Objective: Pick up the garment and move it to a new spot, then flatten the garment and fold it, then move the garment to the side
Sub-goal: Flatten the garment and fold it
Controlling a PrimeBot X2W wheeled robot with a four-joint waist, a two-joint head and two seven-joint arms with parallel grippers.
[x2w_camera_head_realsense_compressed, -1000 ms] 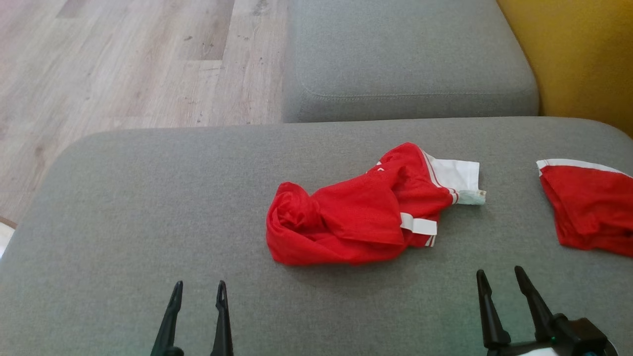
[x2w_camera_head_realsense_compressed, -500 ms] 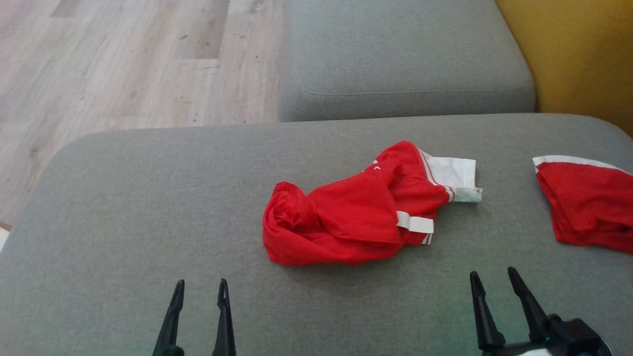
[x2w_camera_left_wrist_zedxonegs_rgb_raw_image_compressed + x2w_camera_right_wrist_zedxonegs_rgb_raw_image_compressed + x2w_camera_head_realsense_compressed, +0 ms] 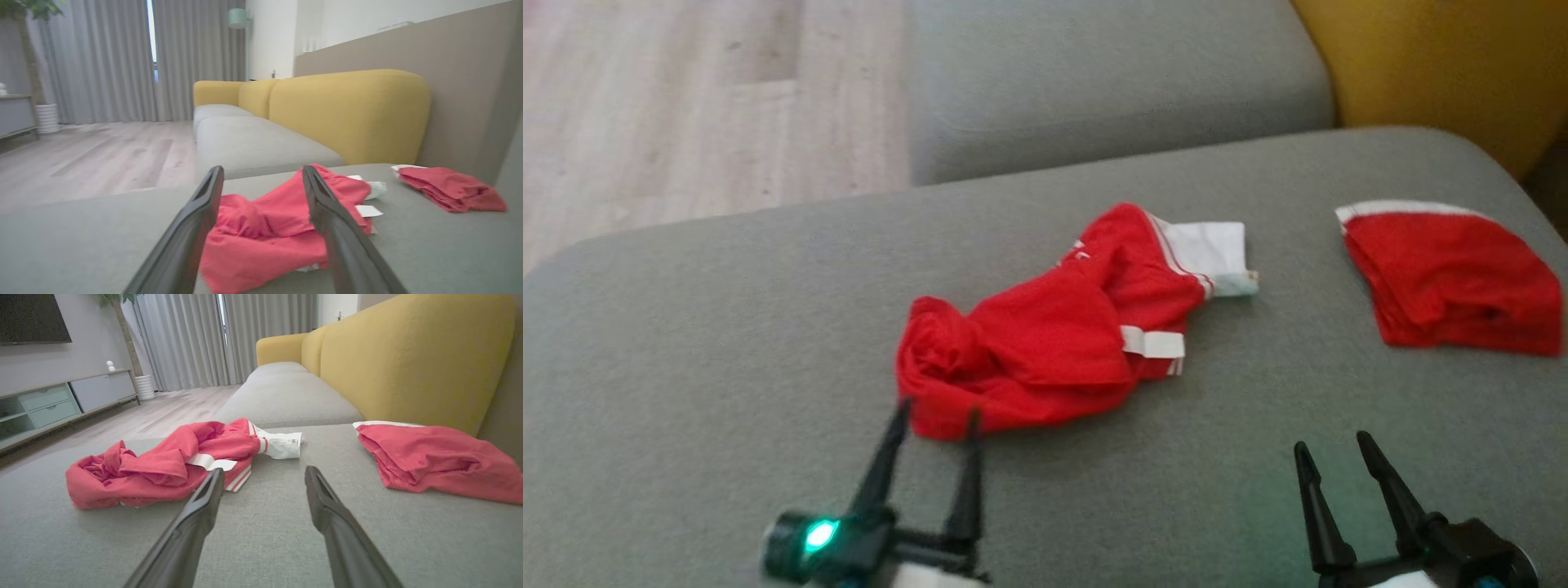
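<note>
We see the red garment [image 3: 1045,343] lying crumpled on the grey sofa seat [image 3: 686,367]. Our left gripper [image 3: 939,408] has its fingers spread, tips at the garment's near edge. Our right gripper [image 3: 1330,443], also spread, hovers well apart from it. A second red garment [image 3: 1445,282] lies far right.

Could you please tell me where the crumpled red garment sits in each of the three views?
Head view: crumpled red garment, centre of the picture.
Left wrist view: lower centre.
Right wrist view: left of centre.
Shared landmark: folded red garment, to its right in every view.
</note>
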